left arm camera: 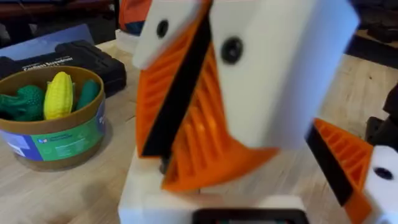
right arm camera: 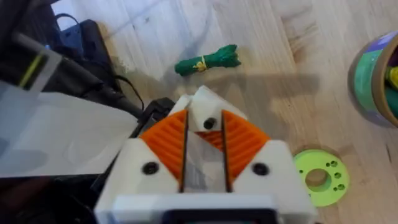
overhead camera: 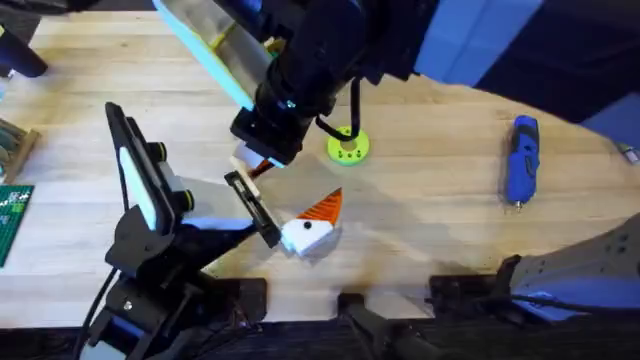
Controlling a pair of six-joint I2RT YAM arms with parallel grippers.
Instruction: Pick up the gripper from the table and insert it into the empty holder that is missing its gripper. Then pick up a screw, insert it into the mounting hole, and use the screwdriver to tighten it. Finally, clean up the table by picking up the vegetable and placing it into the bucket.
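My right gripper (overhead camera: pixel 252 165) reaches across the table (overhead camera: pixel 430 210) to the far end of the left gripper's black rail. In the right wrist view its pads are shut on the orange gripper (right arm camera: pixel 214 140), pressed against the white holder (right arm camera: pixel 208 115) with its mounting hole. My left gripper (overhead camera: pixel 275 215) is open; one of its white, orange-padded fingers (left arm camera: pixel 339 155) stands well off to the side. The green vegetable (right arm camera: pixel 208 60) lies just beyond. The blue screwdriver (overhead camera: pixel 522 160) lies at the right. The bucket (left arm camera: pixel 56 134) stands nearby. The screw is out of view.
A lime-green ring disc (overhead camera: pixel 347 147) lies beside the right gripper. The bucket holds a toy corn cob (left arm camera: pixel 59 93) and green toy vegetables. A black case (left arm camera: pixel 87 59) sits behind it. A green circuit board (overhead camera: pixel 12 222) lies at the left edge.
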